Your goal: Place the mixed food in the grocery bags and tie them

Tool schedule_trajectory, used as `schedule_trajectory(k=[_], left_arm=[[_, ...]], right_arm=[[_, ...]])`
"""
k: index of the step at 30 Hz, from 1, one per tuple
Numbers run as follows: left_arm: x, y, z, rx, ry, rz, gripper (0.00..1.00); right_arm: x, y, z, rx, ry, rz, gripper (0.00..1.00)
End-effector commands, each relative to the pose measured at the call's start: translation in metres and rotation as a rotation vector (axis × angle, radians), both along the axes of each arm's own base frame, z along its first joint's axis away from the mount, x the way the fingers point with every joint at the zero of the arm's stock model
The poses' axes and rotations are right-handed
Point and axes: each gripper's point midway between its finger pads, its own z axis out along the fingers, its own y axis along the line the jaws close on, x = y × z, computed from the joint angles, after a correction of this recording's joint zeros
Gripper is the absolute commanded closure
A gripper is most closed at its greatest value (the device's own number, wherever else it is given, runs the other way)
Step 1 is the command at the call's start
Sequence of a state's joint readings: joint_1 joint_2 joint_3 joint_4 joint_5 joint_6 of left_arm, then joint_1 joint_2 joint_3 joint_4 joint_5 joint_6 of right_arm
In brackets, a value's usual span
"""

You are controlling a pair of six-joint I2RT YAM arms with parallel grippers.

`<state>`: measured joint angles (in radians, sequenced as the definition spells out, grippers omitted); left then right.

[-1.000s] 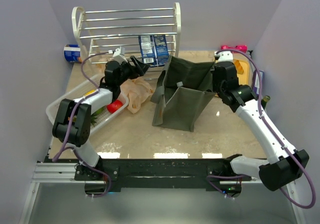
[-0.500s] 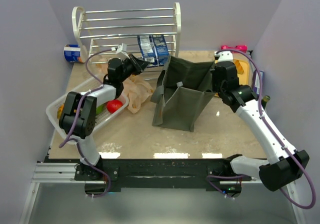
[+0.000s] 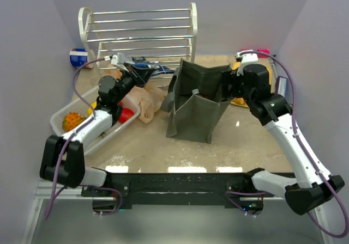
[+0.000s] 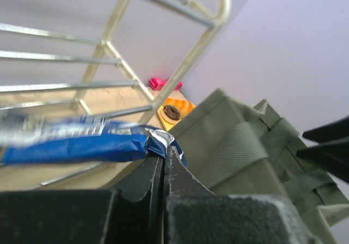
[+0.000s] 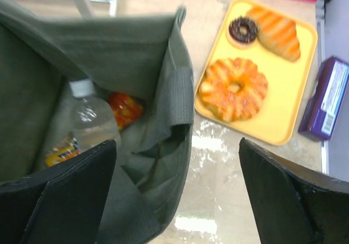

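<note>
Near edge of the table [image 3: 163, 146] is bare, nothing changed there. Mid-table, the right gripper [image 5: 177, 146] was clamped on the right rim of the olive tote [image 3: 199, 102] a second ago; now its jaws stand wide apart, straddling that rim without pinching it, so the tote mouth is no longer held open and the wall sags inward a bit. Inside the tote: a clear water bottle [image 5: 90, 116] and an orange-red packet [image 5: 125, 109], already packed. Left side, the white tray [image 3: 60, 125] holds an orange fruit [image 3: 72, 121] and a red fruit [image 3: 125, 115], not yet bagged; the peach plastic bag [image 3: 146, 99] lies crumpled between tray and tote. Further back, the left gripper [image 4: 163, 151] was open at the rack a second ago; now its jaws are together, pinching the end of the blue snack packet [image 4: 76, 146], which has come off its upright stand and lies level in the grip, just in front of the wire rack [image 3: 142, 23]. Meaning: pick made, next is likely the carry right to the tote. Room: the rack bars are close above and behind the packet, the tote's left rim is near, and the gap between is tight. At the far right corner, the yellow pastry tray [image 5: 294, 91] and purple box [image 5: 326, 99] lie below the raised right arm.
</note>
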<state>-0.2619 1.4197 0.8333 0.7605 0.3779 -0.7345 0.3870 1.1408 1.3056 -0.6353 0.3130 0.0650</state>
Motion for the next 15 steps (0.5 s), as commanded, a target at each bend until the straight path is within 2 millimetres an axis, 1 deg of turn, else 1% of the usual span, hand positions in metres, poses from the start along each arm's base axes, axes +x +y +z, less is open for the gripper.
schedule_trajectory(k=[1,2,3,4,5,6,7,8,9,10,11,12,13,15], left_arm=[[-0.023,0.021,0.044,0.123,-0.163,0.075,1.00],[-0.035,0.027,0.060,0.130,-0.200,0.095,1.00],[-0.039,0.033,0.056,0.170,-0.181,0.115,1.00],[-0.041,0.040,0.058,0.182,-0.178,0.154,1.00],[-0.055,0.047,0.075,0.184,-0.214,0.177,1.00],[-0.060,0.051,0.070,0.216,-0.188,0.188,1.00],[-0.067,0.052,0.080,0.221,-0.203,0.185,1.00],[-0.079,0.054,0.094,0.220,-0.232,0.177,1.00],[-0.085,0.052,0.089,0.241,-0.201,0.156,1.00],[-0.095,0.049,0.102,0.239,-0.223,0.121,1.00],[-0.103,0.046,0.108,0.239,-0.228,0.095,1.00],[-0.110,0.044,0.112,0.243,-0.212,0.067,1.00],[-0.118,0.037,0.114,0.249,-0.212,0.010,1.00],[-0.126,0.030,0.116,0.257,-0.176,-0.049,1.00]], right_arm=[[-0.001,0.010,0.067,0.062,-0.164,0.075,0.01],[0.000,0.013,0.073,0.066,-0.179,0.090,0.01],[-0.001,0.015,0.082,0.074,-0.202,0.110,0.01],[0.000,0.021,0.094,0.088,-0.240,0.140,0.01],[-0.002,0.032,0.101,0.116,-0.259,0.200,0.01],[-0.007,0.038,0.110,0.137,-0.285,0.242,0.01],[-0.008,0.045,0.122,0.163,-0.331,0.282,0.01],[-0.016,0.061,0.129,0.164,-0.356,0.399,0.01],[-0.026,0.069,0.139,0.167,-0.393,0.470,0.01],[-0.031,0.079,0.150,0.181,-0.445,0.539,0.01],[-0.040,0.090,0.157,0.193,-0.477,0.623,0.01],[-0.060,0.107,0.165,0.206,-0.513,0.767,0.01],[-0.066,0.115,0.174,0.214,-0.568,0.829,0.01],[-0.084,0.132,0.180,0.224,-0.604,0.960,0.01]])
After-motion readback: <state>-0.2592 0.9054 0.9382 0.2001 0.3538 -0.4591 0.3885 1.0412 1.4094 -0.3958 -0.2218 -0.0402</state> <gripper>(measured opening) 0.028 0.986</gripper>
